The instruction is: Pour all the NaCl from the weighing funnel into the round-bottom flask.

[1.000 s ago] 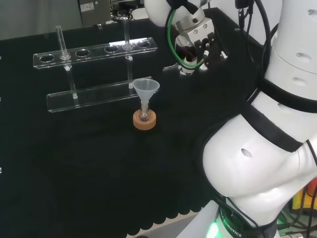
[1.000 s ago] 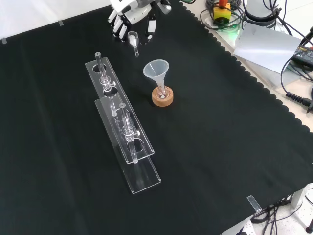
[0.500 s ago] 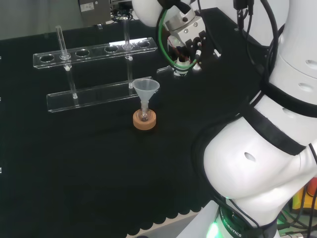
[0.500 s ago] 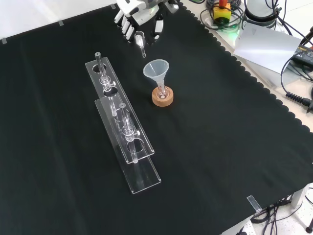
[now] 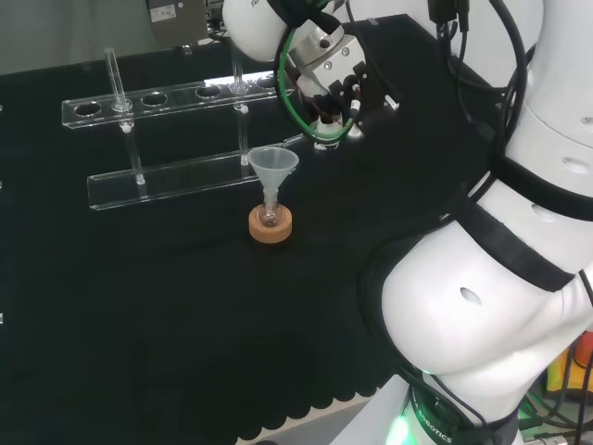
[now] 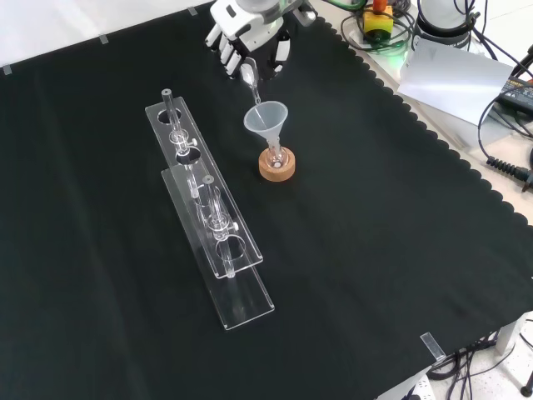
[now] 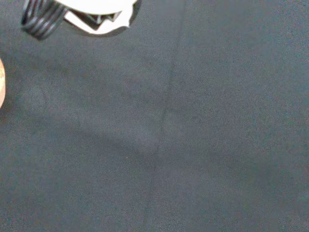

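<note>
A: Surface first. What covers the bench?

B: A black cloth (image 6: 375, 250) with a scalloped edge, spread over the whole working area. In the wrist view it is dark weave with a faint crease running across it.

A: Largest item on it?

B: A long clear plastic test-tube rack (image 6: 208, 242) in two tiers, holes along the upper tier, with a few thin clear glass tubes standing in it. In the front view it runs from upper left toward lower centre; in the head view (image 5: 181, 139) it lies across the far left.

A: And the arm?

B: The black and white robot hand (image 6: 250, 37) is at the top of the front view, fingers curled down around a small clear weighing funnel (image 6: 250, 77). The stem is tilted downward, its tip just at the rim of the larger funnel below. Contents too small to tell. In the head view the hand (image 5: 338, 88) is just right of and above that funnel.

A: Receiving vessel?

B: A translucent conical plastic funnel (image 6: 266, 121) sits upright in the neck of a small clear glass round-bottom flask (image 6: 276, 157). The flask rests in a round cork ring stand (image 6: 276, 167), right of the rack in the front view and near it. Head view: funnel (image 5: 272, 167), cork ring (image 5: 271, 225).
</note>
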Available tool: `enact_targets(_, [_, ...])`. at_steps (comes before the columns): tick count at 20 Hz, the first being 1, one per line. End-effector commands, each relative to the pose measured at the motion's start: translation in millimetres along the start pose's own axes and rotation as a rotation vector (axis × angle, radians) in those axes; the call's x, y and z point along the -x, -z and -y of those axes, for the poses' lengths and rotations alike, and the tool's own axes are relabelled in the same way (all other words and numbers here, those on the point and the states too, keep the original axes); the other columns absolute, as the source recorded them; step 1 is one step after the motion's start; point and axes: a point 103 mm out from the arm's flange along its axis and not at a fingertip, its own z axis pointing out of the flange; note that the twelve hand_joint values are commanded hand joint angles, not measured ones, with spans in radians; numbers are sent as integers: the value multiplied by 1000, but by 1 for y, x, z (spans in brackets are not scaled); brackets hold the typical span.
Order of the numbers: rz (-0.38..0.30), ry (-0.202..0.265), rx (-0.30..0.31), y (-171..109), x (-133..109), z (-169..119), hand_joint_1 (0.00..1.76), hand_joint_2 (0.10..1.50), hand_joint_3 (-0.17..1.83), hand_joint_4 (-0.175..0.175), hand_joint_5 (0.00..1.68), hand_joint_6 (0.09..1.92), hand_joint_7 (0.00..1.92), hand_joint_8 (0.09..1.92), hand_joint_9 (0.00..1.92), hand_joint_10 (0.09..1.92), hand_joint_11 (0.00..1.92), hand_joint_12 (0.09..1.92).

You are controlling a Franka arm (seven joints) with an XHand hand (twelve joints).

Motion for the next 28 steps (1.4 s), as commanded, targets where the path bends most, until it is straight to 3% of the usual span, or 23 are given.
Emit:
enact_targets(1, [14,-1,-12,0,-1,0,1096,676,802,100,1089,1056,907,722,1041,515,572,1249])
enact_targets(17, [81,39,-40,6,-2,-2,1097,673,801,106,1096,1045,926,725,1051,507,587,1241])
enact_targets(28, [195,52,-51,18,-4,0,1098,669,799,115,1105,1027,935,720,1060,495,600,1226])
